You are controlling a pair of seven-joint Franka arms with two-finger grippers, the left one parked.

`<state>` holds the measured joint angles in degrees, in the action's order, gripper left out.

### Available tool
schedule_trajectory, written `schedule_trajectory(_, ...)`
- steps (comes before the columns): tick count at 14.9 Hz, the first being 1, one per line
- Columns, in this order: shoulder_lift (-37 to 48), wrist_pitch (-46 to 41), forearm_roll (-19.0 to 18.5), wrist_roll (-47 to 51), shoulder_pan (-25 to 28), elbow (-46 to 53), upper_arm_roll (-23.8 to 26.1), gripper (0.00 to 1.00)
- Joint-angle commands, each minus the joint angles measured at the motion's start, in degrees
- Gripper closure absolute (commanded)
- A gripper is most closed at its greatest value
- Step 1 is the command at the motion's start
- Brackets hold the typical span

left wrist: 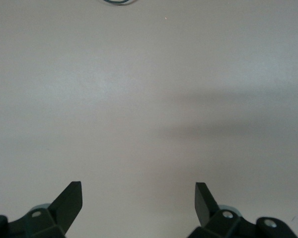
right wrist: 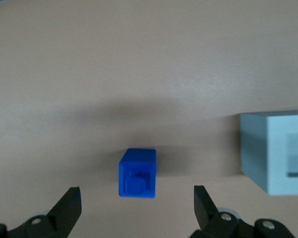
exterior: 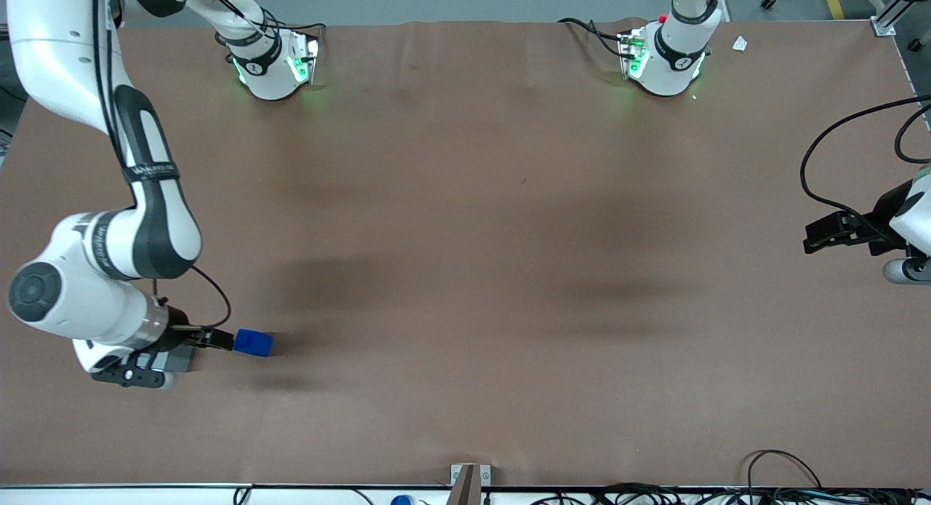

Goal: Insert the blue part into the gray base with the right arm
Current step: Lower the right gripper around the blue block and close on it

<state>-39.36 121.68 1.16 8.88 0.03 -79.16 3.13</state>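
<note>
The blue part (exterior: pixel 253 343) sits on the brown counter (exterior: pixel 480 257) toward the working arm's end, well in from the edge closest to the front camera; in the right wrist view the blue part (right wrist: pixel 137 173) stands upright with its raised stub uppermost, resting free on the surface with its shadow around it; nothing touches it. The gray base (right wrist: pixel 275 151) lies just beside it on the counter, apart from it, with bare surface between the two; its light top face shows a square recess and its visible side is darker; in the front view the gray base (exterior: pixel 173 359) is largely covered by the right arm (exterior: pixel 109 257), only a small gray portion showing beneath the wrist. The pincer (right wrist: pixel 137 208) hangs above the counter over the blue part; its jaws are spread wide, one finger to either side of the part and clear of it, holding nothing; in the front view the pincer (exterior: pixel 211 338) shows just beside the blue block, at the end of the bent arm.
</note>
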Motion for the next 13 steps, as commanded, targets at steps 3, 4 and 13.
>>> schedule_trajectory(3,-3.09,0.84,-3.44,1.67,1.03,1.11,-0.32,0.0)
schedule_trajectory(4,-3.44,0.84,-3.44,1.67,1.11,1.11,-0.32,0.0)
schedule_trajectory(13,-7.05,0.84,-3.44,9.13,2.95,3.92,-0.32,0.0)
